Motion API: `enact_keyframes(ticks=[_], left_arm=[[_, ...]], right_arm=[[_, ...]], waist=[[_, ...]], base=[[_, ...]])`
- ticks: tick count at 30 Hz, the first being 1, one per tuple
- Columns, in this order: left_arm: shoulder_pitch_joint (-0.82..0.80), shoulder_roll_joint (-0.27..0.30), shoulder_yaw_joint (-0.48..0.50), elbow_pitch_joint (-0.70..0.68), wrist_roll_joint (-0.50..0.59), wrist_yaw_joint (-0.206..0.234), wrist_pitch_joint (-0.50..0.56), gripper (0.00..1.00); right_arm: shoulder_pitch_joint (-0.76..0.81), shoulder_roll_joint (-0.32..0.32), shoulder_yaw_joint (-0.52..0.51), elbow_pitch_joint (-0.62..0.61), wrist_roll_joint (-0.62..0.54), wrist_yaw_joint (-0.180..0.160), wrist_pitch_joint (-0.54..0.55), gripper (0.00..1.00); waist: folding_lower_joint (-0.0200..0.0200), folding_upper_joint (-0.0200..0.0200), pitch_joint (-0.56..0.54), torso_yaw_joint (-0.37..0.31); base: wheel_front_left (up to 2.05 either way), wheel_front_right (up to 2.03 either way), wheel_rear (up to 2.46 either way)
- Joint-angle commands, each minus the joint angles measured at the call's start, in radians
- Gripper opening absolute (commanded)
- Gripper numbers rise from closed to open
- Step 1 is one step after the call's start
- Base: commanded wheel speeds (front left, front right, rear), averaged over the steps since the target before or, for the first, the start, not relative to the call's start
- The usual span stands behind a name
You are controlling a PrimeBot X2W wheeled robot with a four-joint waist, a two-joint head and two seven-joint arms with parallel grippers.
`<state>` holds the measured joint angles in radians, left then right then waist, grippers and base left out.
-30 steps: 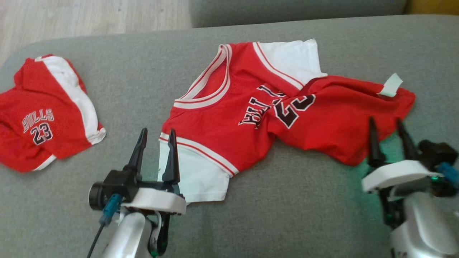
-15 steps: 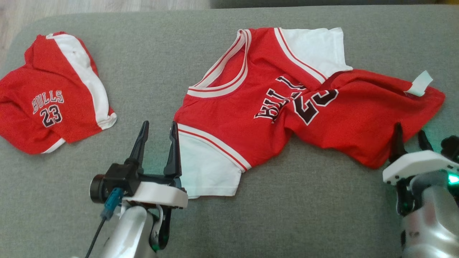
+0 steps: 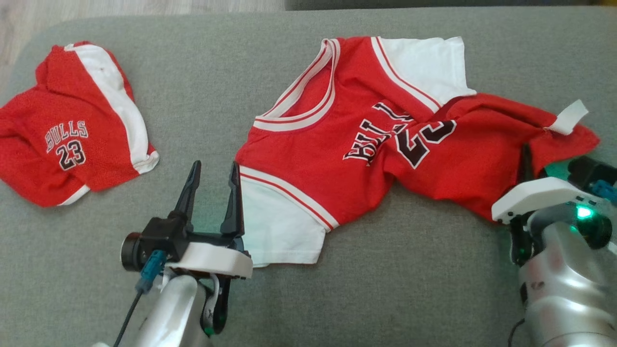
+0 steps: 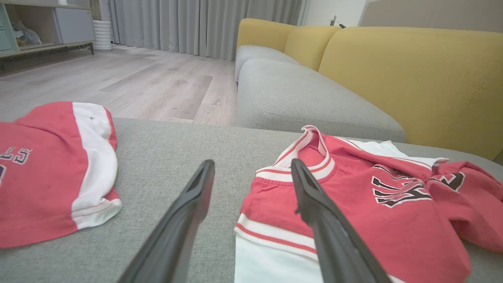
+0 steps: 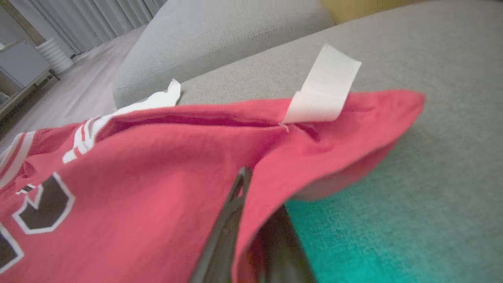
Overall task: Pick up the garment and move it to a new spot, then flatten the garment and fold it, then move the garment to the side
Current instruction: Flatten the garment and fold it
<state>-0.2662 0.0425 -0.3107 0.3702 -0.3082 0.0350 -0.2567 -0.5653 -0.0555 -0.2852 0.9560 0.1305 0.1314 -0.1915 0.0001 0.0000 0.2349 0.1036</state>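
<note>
With the right gripper (image 5: 259,192) pinching the red jersey (image 3: 366,159) by its hem near the right edge of the sofa seat (image 3: 409,270), and the left gripper (image 3: 215,166) spread just beside the white sleeve (image 3: 274,226), I should lift slowly, checking both layers hold.

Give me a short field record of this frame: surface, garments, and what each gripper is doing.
surface: grey sofa cushion
garment: red Bulls 23 jersey, rumpled, front up
label: white tag sticking up at the hem
right gripper: shut on the jersey hem near the tag
left gripper: open, by the near white sleeve, holding nothing
other: red Bulls 23 shorts, left, apart from the jersey
</note>
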Motion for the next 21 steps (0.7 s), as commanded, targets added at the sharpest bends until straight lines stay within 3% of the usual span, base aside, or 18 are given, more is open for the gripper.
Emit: enact_keyframes(ticks=[1, 7, 15, 16, 21], left_arm=[[-0.032, 0.008, 0.038, -0.024, 0.006, 0.001, -0.005, 1.0], [-0.013, 0.008, 0.048, -0.023, 0.002, 0.002, -0.005, 1.0], [0.03, 0.008, 0.055, -0.026, -0.013, 0.011, -0.005, 1.0], [0.03, 0.008, 0.055, -0.026, -0.013, 0.011, -0.005, 1.0], [0.049, 0.008, 0.057, -0.032, -0.018, 0.011, -0.005, 1.0]], right_arm=[[-0.031, 0.005, 0.032, -0.029, -0.01, -0.001, -0.031, 0.0], [-0.009, 0.005, 0.092, -0.187, -0.071, -0.001, -0.068, 0.0], [0.15, -0.044, 0.213, -0.625, -0.106, -0.001, -0.07, 0.0], [0.15, -0.044, 0.213, -0.625, -0.106, -0.001, -0.07, 0.0], [0.264, -0.094, 0.227, -0.848, -0.179, -0.001, -0.037, 0.0]], waist=[[-0.0001, 0.0, -0.012, -0.005], [-0.0001, 0.0, -0.063, -0.017], [-0.0001, 0.0, -0.149, -0.034], [-0.0001, 0.0, -0.149, -0.034], [-0.0001, 0.0, -0.178, -0.028]], base=[[0.0, 0.0, 0.0], [0.0, 0.0, 0.0], [0.0, 0.0, 0.0], [0.0, 0.0, 0.0], [0.0, 0.0, 0.0]])
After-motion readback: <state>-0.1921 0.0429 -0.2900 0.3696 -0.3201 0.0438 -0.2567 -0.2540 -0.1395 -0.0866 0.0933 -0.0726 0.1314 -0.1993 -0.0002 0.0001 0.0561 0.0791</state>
